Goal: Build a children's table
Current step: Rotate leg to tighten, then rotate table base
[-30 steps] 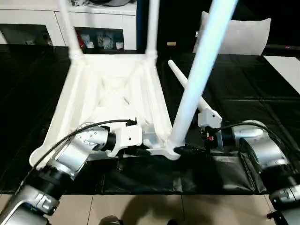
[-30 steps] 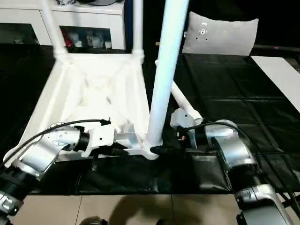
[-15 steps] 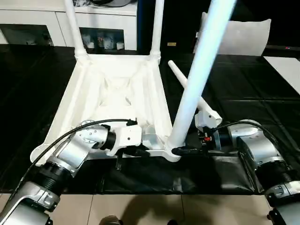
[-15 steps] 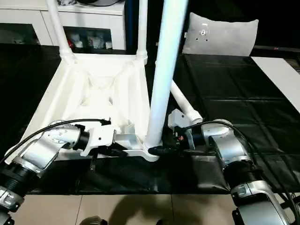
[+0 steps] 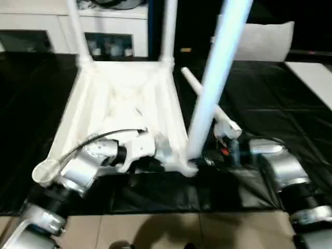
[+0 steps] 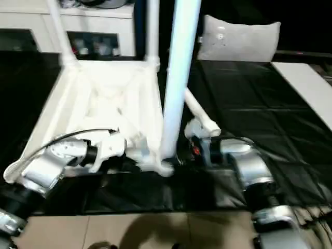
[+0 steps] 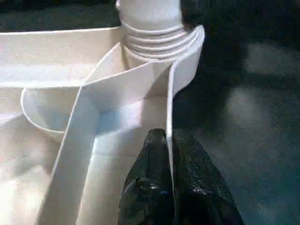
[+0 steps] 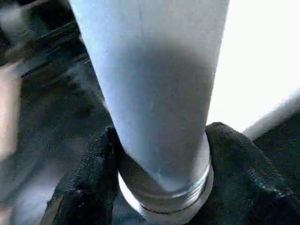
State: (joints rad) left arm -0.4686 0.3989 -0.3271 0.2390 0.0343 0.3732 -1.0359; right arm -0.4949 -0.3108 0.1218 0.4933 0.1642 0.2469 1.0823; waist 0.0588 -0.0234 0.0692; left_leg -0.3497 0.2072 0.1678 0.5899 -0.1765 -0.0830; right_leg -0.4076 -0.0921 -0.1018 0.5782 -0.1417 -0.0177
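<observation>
**Claws on the upturned table**

On the black-sheeted counter the children's table is lying upside down, three legs standing up. My left claw is pinching the thin wall beside the near corner socket. My right claw is clasping the base of the near leg. A fourth leg is lying just beyond.

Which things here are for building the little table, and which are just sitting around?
For the job:
- upturned white tabletop
- three legs standing in its corners, nearest one
- loose leg lying beside it

Just sitting around:
- grey cushion
- white cabinet
</observation>
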